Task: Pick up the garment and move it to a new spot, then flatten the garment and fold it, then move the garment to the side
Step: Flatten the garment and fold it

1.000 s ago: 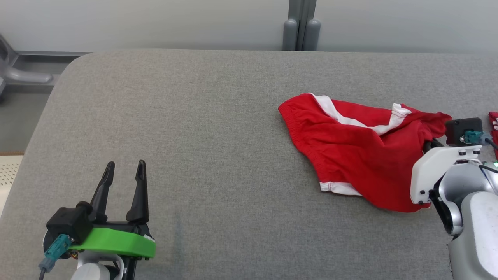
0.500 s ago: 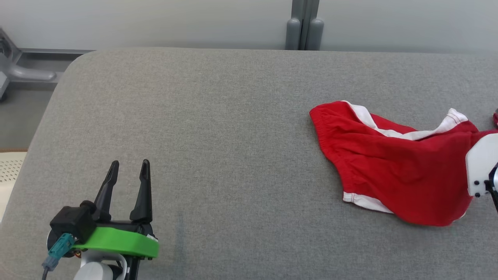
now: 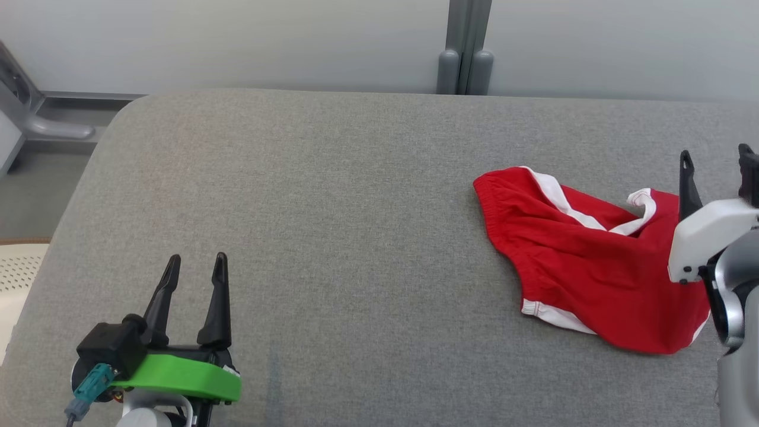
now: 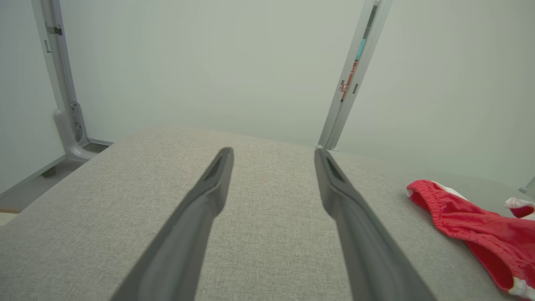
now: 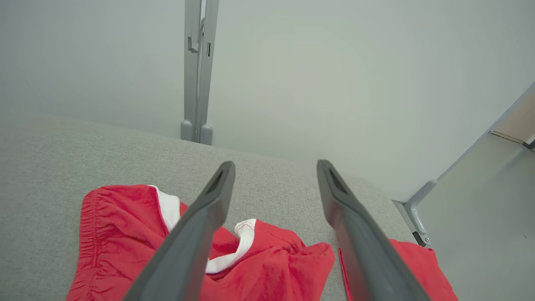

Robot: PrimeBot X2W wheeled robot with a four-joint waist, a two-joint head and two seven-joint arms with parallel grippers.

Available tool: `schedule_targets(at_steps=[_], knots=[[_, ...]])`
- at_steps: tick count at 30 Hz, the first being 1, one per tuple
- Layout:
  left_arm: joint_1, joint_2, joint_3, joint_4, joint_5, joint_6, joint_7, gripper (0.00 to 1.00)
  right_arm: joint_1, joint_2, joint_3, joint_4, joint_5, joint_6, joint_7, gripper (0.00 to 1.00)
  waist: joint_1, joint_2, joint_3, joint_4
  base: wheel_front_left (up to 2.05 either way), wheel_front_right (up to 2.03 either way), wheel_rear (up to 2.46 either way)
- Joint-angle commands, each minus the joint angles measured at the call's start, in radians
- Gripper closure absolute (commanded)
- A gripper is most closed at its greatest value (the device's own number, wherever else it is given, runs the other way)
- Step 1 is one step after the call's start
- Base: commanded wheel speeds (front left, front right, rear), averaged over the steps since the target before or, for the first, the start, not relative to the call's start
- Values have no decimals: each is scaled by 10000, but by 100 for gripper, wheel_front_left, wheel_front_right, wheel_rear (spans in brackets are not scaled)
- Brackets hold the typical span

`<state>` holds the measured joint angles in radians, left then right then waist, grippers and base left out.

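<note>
One crumpled red garment (image 3: 593, 284), white-trimmed (elastic waistband)

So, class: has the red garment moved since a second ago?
Yes. The red garment slid right: its left edge was left of the grey post, now in line with it.

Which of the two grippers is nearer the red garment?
The right gripper, on the white mount, open beside the red garment; the left gripper, on the green mount, sits far across the grey surface.
</note>
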<state>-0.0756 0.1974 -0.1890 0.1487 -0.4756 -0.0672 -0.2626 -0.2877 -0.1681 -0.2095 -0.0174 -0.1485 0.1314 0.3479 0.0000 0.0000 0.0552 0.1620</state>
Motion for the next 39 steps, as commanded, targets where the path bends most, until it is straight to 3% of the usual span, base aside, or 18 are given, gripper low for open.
schedule_targets(at_steps=[1,7,15,28,39], knots=[[154,27,37,-26,31,51,-24,0,366,210,-102,-173,150,-17,-432,0,0,0,-74,-61,0,0,0],[292,38,83,-62,70,45,-24,0,1562,849,-398,-345,666,-16,-2140,0,0,0,-222,-265,0,0,0],[492,-33,276,-136,127,70,-24,0,2681,1038,376,221,1412,-17,-3809,0,0,0,-368,-621,0,0,0],[527,-193,245,-38,229,-60,-19,0,2571,1017,1060,732,1636,-16,-4115,0,0,0,-362,-1177,0,0,0],[-906,-813,-1906,1408,74,-566,884,0,2157,940,1513,714,1695,-16,-4015,0,0,0,175,-2401,0,0,0]])
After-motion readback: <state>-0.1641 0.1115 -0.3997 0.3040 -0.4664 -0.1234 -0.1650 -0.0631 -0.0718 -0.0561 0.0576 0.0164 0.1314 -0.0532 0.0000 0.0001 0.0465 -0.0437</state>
